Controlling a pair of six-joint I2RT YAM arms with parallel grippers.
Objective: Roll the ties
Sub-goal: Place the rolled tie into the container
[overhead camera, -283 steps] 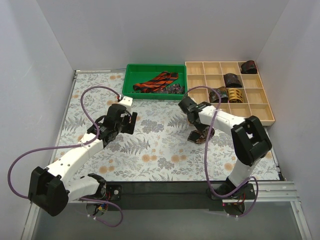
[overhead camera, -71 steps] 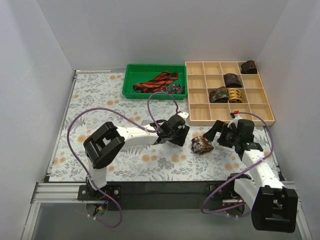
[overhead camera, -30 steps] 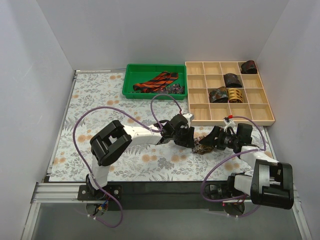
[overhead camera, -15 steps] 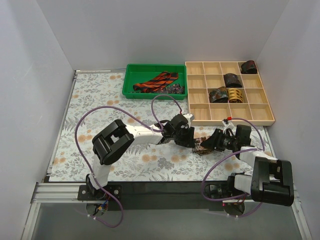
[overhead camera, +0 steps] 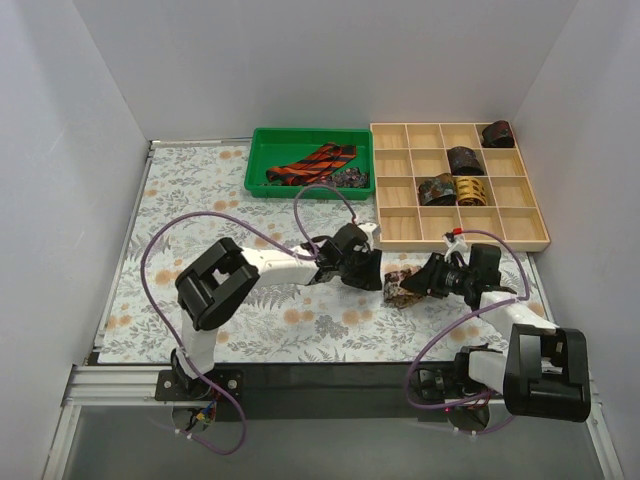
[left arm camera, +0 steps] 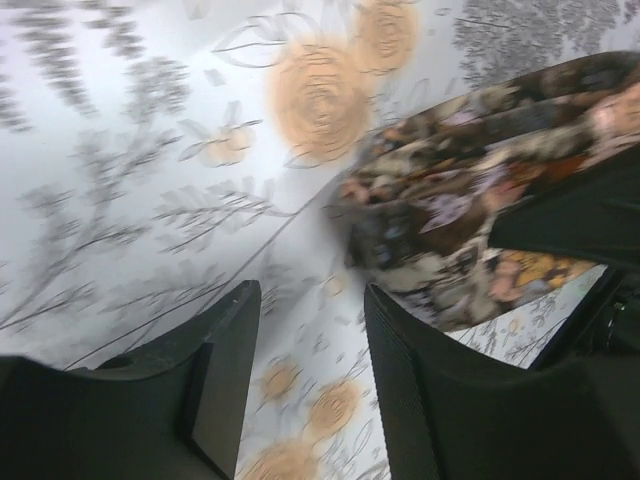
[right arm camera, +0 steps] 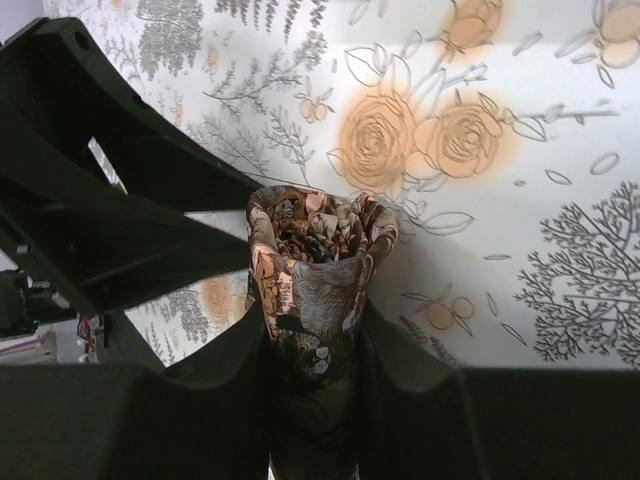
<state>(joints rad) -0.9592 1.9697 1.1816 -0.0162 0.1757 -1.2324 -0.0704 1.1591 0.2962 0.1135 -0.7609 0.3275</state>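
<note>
Gripping a rolled tie [right arm camera: 320,255], the right gripper [right arm camera: 315,335] was clamped around the coil's lower part.
The coil's open end faced away from that wrist, low at the near right of the floral covering [overhead camera: 200,190]. The left gripper [left arm camera: 308,300] hung just beside it, jaws apart around nothing. Farther back, rolled coils [overhead camera: 465,160] sat in the wooden tray [overhead camera: 400,226] and loose ties [overhead camera: 315,163] lay in the green bin [overhead camera: 310,132].

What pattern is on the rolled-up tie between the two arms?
The rolled tie has a dark, mottled brown-gold print; clearest in the right wrist view.
</note>
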